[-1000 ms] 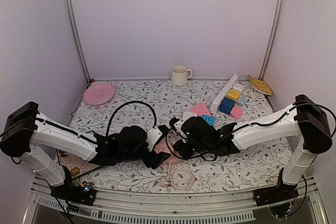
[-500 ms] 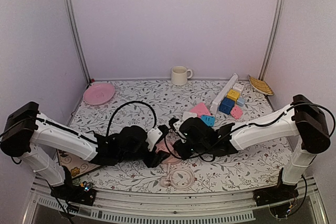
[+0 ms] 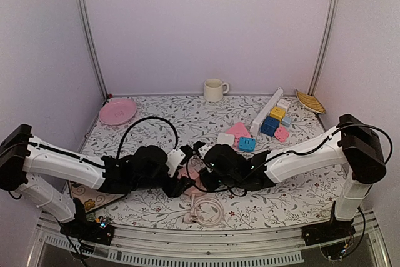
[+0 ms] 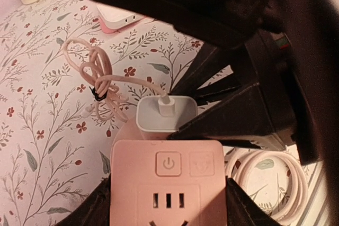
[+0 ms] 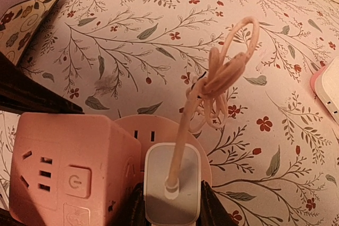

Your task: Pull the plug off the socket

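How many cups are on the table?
1. The cream cup stands at the back middle of the table, close to the wall. The left arm and right arm cover some of the front, so another could be hidden there.

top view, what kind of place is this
Probably a robot test booth: bare walls with metal posts, left arm and right arm bolted to a floral table, props like a mug and plate.

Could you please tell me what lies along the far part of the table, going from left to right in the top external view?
pink plate → cream mug → long white bar → yellow dish
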